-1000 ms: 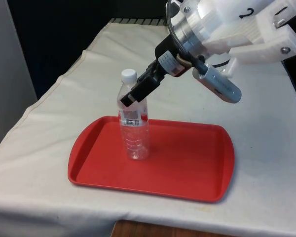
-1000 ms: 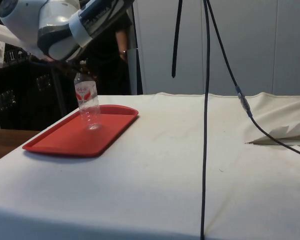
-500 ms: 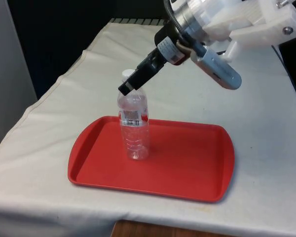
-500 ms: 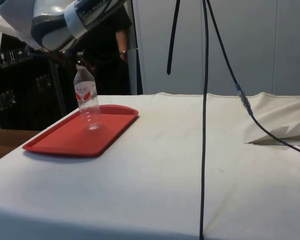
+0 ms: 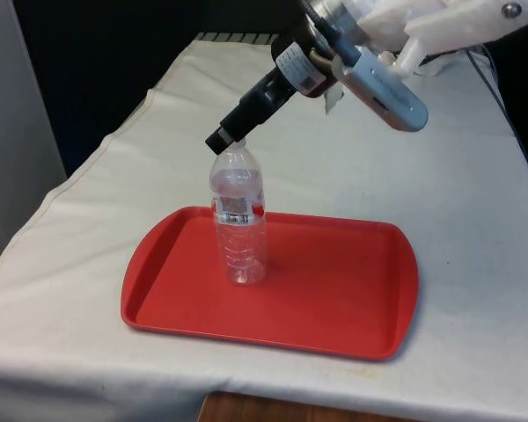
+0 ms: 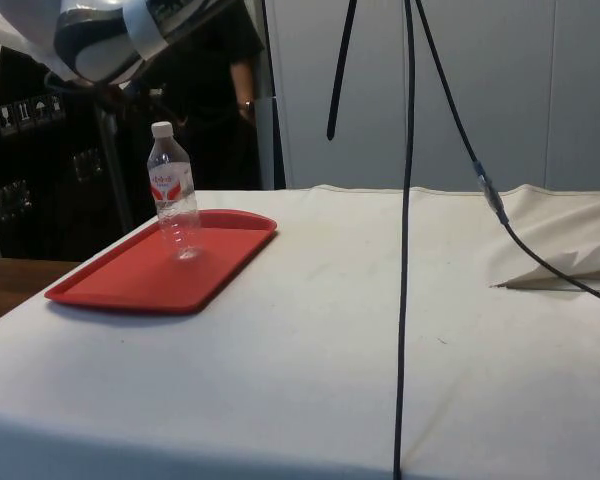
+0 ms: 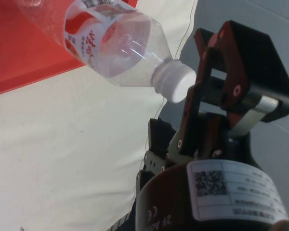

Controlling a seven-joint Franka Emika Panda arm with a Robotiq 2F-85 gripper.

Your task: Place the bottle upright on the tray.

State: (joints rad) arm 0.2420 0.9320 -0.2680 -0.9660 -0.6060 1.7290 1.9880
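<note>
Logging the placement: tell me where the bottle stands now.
The bottle stands upright on the red tray, toward the front view's left, with the pincer just above its cap.

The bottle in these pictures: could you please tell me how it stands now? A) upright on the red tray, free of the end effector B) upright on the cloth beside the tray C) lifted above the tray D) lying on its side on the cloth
A: the bottle stands upright on the tray, with the end effector beside its cap and not gripping it.
</note>
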